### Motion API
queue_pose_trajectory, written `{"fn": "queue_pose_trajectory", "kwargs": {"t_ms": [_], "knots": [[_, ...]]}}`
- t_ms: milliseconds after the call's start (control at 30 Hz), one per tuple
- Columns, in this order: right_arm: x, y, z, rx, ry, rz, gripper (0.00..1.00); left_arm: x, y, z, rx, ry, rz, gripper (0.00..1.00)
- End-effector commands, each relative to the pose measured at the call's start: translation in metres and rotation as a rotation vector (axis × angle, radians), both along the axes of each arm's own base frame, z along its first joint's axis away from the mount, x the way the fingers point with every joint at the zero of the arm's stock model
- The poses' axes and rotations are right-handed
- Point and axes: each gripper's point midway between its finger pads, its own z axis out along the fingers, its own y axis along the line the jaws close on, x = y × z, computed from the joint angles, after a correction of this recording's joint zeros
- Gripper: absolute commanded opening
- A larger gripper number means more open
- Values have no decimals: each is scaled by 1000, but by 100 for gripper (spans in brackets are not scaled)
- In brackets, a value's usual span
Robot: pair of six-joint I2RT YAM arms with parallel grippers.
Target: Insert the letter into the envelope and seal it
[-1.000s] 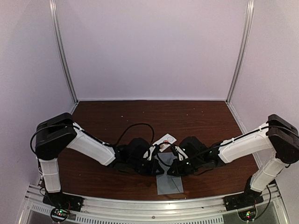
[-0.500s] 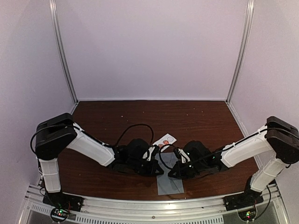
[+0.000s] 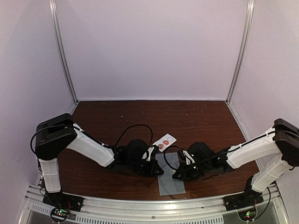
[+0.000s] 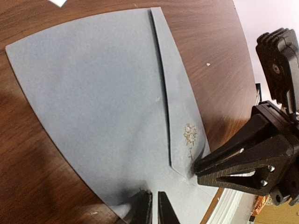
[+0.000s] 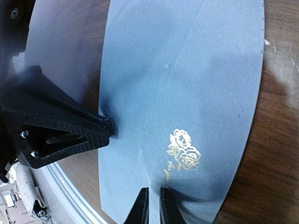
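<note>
The grey-blue envelope (image 3: pixel 171 185) lies flat on the brown table between the two arms. Its pointed flap (image 4: pixel 180 116) is folded down, with a gold rose print (image 5: pixel 183 154) near the tip. My left gripper (image 3: pixel 161 171) rests its shut tips on the envelope's left part (image 4: pixel 153 207). From the other side my right gripper (image 3: pixel 176 176) is slightly open, its tips (image 5: pixel 151 201) on the paper just below the rose. Nothing sits between either pair of fingers. The letter is out of sight.
A small white card with red round stickers (image 3: pixel 165 140) lies just beyond the envelope. The aluminium rail (image 3: pixel 149 205) runs along the near table edge, close to the envelope's near end. White walls close in the table on three sides.
My right gripper has slid right and toward the near edge, uncovering more of the envelope. The left arm has hardly moved.
</note>
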Motion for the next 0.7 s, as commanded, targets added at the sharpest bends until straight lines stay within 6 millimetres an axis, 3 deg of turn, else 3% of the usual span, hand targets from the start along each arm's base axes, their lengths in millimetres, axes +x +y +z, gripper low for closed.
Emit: {"fn": "queue_pose_trajectory", "kwargs": {"t_ms": [0, 100, 233, 367, 467, 667], "knots": [[11, -2, 14, -62, -68, 3, 12, 18, 5, 26, -39, -64, 26, 10], [23, -4, 38, -79, -134, -9, 20, 40, 14, 55, -72, -117, 47, 16], [42, -9, 61, -89, -197, -33, 25, 68, 25, 68, -30, -186, 6, 20], [66, -15, 67, -121, -239, -57, 24, 101, 27, 78, 42, -255, -69, 20], [86, -12, 69, -130, -257, -73, 24, 122, 25, 80, 91, -309, -120, 19], [115, 8, 71, -147, -281, -75, 24, 153, 23, 56, 199, -364, -174, 13]]}}
